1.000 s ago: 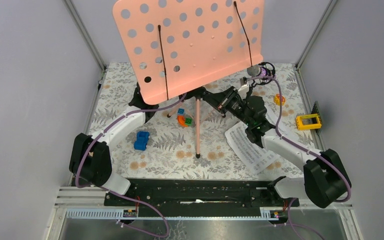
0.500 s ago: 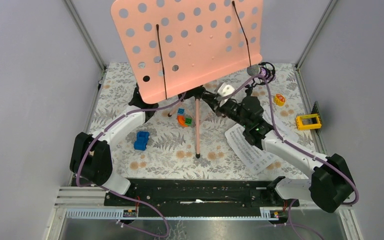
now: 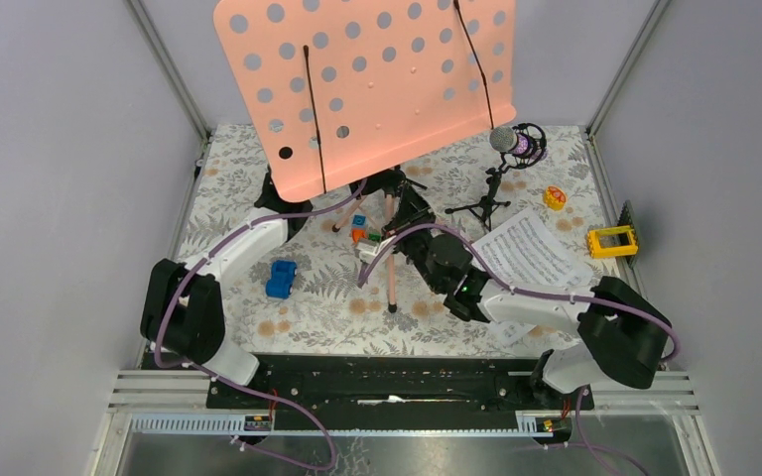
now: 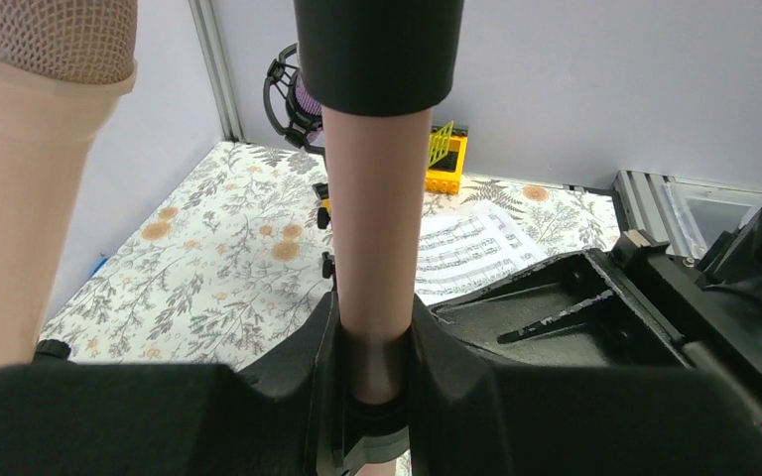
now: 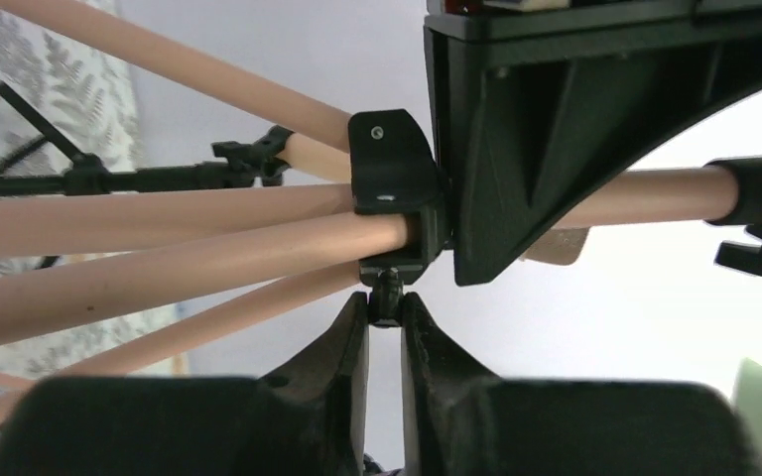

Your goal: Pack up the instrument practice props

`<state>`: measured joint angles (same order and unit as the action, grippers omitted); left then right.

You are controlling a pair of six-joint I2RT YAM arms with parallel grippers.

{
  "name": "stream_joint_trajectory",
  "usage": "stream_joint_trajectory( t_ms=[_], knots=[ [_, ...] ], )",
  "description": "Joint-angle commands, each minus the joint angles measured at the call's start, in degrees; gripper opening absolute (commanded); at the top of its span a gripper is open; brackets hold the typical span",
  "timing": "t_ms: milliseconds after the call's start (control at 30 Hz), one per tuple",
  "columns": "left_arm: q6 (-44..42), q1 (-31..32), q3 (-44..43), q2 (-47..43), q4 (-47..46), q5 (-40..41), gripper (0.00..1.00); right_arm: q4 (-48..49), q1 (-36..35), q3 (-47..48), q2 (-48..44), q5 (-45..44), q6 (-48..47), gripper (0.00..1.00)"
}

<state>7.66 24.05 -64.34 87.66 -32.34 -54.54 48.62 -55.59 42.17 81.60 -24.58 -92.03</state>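
Sheet-music rack (image 3: 367,89): standing upright on pink tripod legs (image 3: 393,266), with the perforated salmon desk tilting over the far half of the table.
Left gripper (image 4: 377,342): reaching in beneath the rack's desk, with both fingers (image 4: 298,372) clamping snugly around the rack's pink pole (image 4: 375,228), just below a black collar.
Right gripper (image 5: 386,319): pointing level at the rack's leg hub, with fingers (image 5: 349,352) keeping only a narrow slit and pinching a small black knob (image 5: 387,296) under that hub.
Sheet-music pages (image 3: 531,248): lying flat to the right of the rack, partly under the right arm.
Purple microphone (image 3: 509,141): standing on a small black tripod to the right of the rack, beyond the pages.
Pink microphone (image 4: 45,149): showing a mesh head close beside the rack's pole; resting spot not showing.
Blue toy car (image 3: 281,279): sitting left of the rack's near leg.
Orange and green blocks (image 3: 362,236): lying at the rack's foot.
Yellow block (image 3: 612,240): sitting well to the right of the rack.
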Motion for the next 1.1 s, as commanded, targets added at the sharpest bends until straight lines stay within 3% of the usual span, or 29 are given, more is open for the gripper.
stream_joint_trajectory(
  t_ms=[0, 167, 267, 400, 500, 600, 767, 833, 900, 1067],
  knots=[
    [0.75, 1.57, 1.96, 3.06, 5.48, -5.31, 0.0, 5.66, -0.72, -3.94, 3.4, -5.62, -12.26, 0.27],
    [1.12, 0.99, 1.78, 3.33, 5.54, -5.45, 0.0, 19.47, -3.21, -4.53, 1.84, -9.86, -1.87, 0.63],
    [1.67, 0.27, 2.08, 3.38, 4.54, -5.74, 0.0, 24.03, -5.3, -5.24, -0.95, -16.19, 5.25, 0.77],
    [4.19, -0.68, 2.7, 3.68, 1.45, -6.65, 0.1, 12.68, -7.59, -7.5, -9.05, -21.94, 26.64, 0.85],
    [5.43, -1.1, 3.19, 3.58, -0.19, -6.56, 0.24, -10.91, -7.78, -8.08, -18.64, -15.01, 52.75, 0.98],
    [5.74, -1.31, 3.31, 3.46, -0.51, -6.52, 0.37, -18.78, -7.82, -10.95, -25.84, 0.18, 70.95, 1.0],
    [7.15, -1.93, 5.37, 1.59, -4.23, -4.31, 0.75, -15.11, -7.78, -17.05, -28.76, 1.53, 99.66, 1.0],
    [8.28, -2.48, 5.98, 1.07, -6.12, -4.18, 0.92, -13.26, -7.75, -18.96, -27.99, 2.07, 105.89, 1.0],
    [9.5, -3.05, 6.62, 0.56, -7.8, -4.48, 0.98, -10.18, -7.78, -21.22, -27.17, 2.32, 110.01, 1.0],
    [5.16, -3.96, 7.81, -2.22, -4.28, -5.16, 0.99, -11.29, -7.78, -21.53, -28.0, 2.77, 112.02, 1.0]
  ],
)
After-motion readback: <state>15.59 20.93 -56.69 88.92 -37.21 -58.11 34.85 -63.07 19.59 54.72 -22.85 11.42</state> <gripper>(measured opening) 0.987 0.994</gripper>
